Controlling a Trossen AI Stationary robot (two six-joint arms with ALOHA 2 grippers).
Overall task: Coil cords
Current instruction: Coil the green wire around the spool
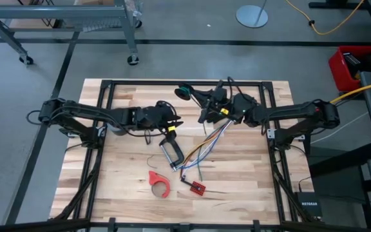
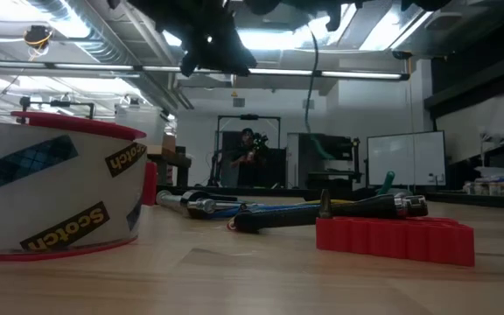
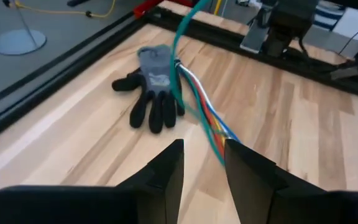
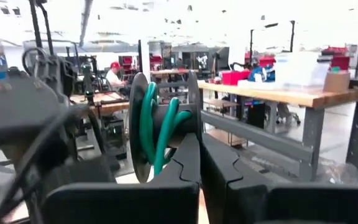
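The cord is a thin green cord wound on a small black spool [image 4: 163, 121], which is held up in the air over the table's far middle [image 1: 184, 92]. My right gripper [image 4: 199, 140] is shut on the spool [image 1: 201, 98]. A green tail [image 3: 188, 74] runs down from the spool, over a grey-black glove [image 3: 151, 84], into the gap of my left gripper [image 3: 202, 146]. My left gripper is open and well above the table's middle [image 1: 174, 122]. I cannot tell whether the tail touches its fingers. My right gripper pinches the rim of one of the spool's black flanges [image 4: 194, 127] between its two fingers. The spool is lifted clear of the table, its axis across the fingers, with the green windings [image 4: 151, 124] beside the held flange.
A multicoloured wire bundle [image 1: 205, 145] runs to a small red board [image 1: 197, 187] at the near middle. A red tape dispenser [image 1: 160, 182] with a Scotch roll [image 2: 51, 192] and a metal hand tool [image 1: 171, 153] lie near it. A black frame edges the table [image 1: 108, 90].
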